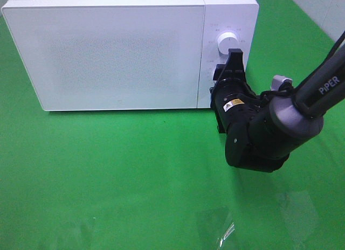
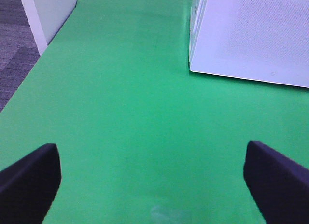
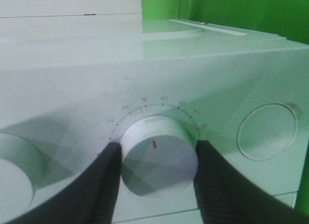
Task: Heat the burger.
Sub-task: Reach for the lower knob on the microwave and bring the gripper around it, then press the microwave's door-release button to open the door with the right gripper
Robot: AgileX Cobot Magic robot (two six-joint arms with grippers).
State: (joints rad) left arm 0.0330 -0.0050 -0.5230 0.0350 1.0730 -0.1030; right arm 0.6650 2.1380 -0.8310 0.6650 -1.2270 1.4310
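Observation:
The burger is out of view. The white microwave [image 1: 113, 56] stands at the back with its door shut. My right gripper [image 1: 233, 57] reaches to the control panel at the microwave's right end. In the right wrist view the right gripper [image 3: 157, 163] has a finger on each side of a white dial knob [image 3: 159, 149] with a red mark and numbers around it. A second white knob [image 1: 225, 41] shows just beyond the gripper in the high view. My left gripper [image 2: 154, 178] is open and empty over the green table, and does not show in the high view.
The green table [image 1: 108, 174] spreads in front of the microwave. A round recessed button [image 3: 267, 132] sits beside the gripped knob. The microwave's corner [image 2: 251, 40] is ahead of the left gripper. A white panel [image 2: 48, 11] and grey floor [image 2: 14, 55] lie past the table edge.

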